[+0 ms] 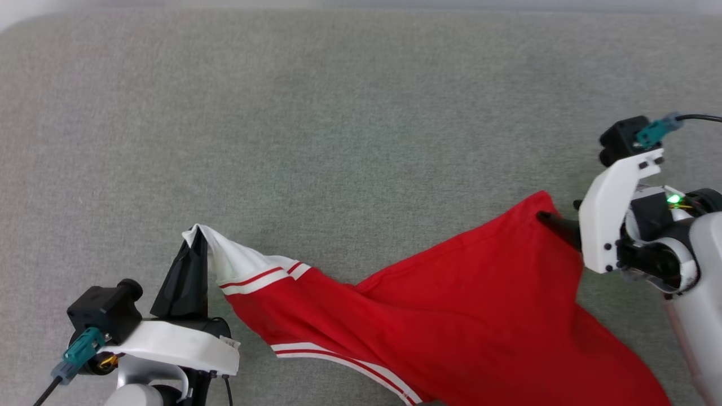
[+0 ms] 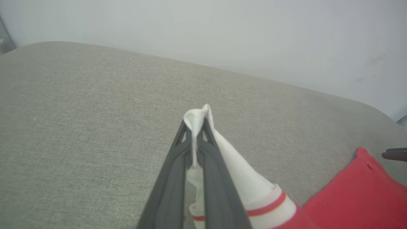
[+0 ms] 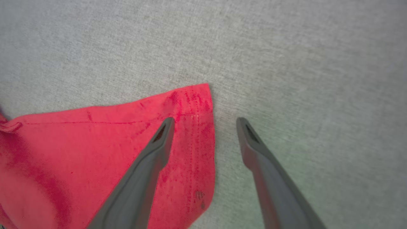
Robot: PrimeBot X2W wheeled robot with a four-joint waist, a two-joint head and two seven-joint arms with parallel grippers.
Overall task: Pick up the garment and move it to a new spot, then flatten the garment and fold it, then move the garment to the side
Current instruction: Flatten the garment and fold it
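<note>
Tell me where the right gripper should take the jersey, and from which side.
Take the red corner, coming in from the jersey's outer edge. It lies flat on the cushion as a free point, and the open right gripper straddles that edge. The left gripper holds the white sleeve, so this corner likely gives the opposite end.

Grey woven upholstered surface, with the red, white-sleeved garment across its near right part.

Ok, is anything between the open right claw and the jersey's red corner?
Nothing visible. The right claw stands open over the jersey corner, one finger above red cloth, the other above bare grey surface.
</note>
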